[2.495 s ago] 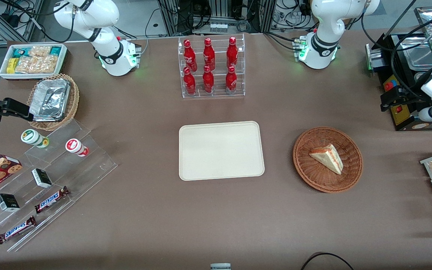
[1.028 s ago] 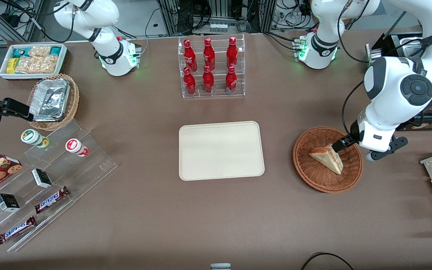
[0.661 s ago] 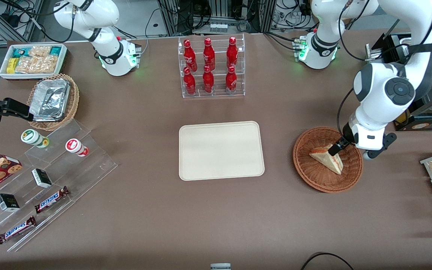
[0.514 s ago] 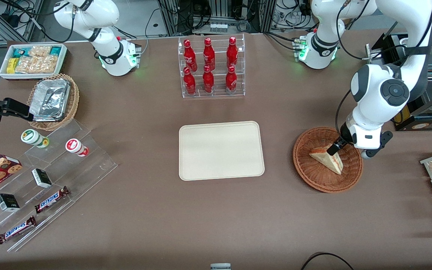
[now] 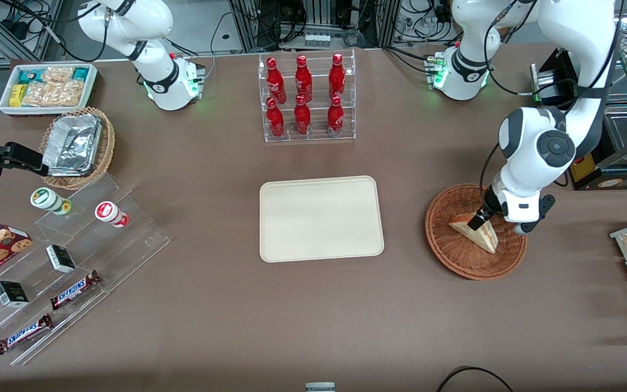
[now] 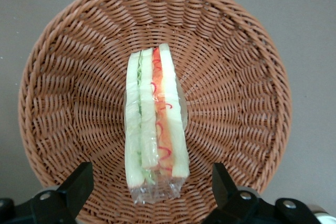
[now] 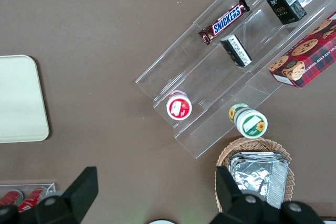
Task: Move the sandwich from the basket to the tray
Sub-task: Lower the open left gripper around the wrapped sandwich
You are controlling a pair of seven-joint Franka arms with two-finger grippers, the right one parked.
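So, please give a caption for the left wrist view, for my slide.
Open gripper poised above the wrapped sandwich lying in the wicker basket.

We noted six red bottles racked upright, foil containers in a light wicker basket, and Snickers bars on acrylic steps.

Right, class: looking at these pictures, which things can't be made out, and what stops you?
- Front view: the tool fingertips, hidden by the arm's wrist over the sandwich.
- Left wrist view: the tool's body, cut off by the frame edge; only spread fingers show.
- Front view: the basket floor beneath the arm, covered.
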